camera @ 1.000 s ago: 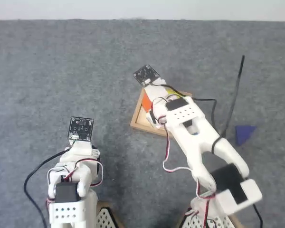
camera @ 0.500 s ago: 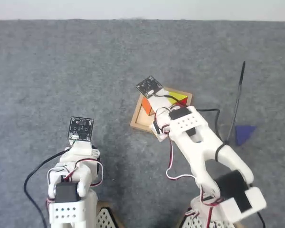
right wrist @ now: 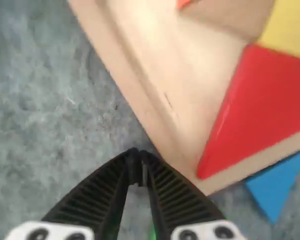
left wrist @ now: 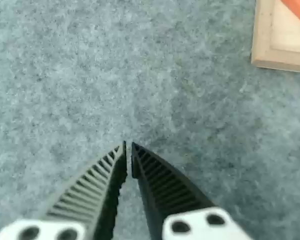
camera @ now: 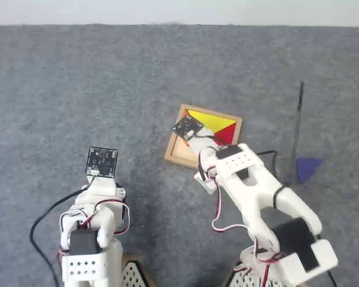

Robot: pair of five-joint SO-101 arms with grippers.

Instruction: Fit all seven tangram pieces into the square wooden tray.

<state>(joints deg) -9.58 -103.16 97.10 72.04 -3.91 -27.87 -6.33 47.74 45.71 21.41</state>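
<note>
The left arm point(camera: 88, 236) is sitting folded back over its base, the left gripper point(left wrist: 128, 146) pointing downward with its fingers drawn nearly together; the right arm point(camera: 257, 194) is holding itself extended forward and inward, the right gripper point(right wrist: 139, 154) pressing its tips together.

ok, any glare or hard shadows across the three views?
High view: flat, even light, no hard shadows on the grey mat, no glare on the wooden tray. Left wrist view: mat evenly lit. Right wrist view: the tray's bare wood reads bright; red piece shows no glare.
</note>
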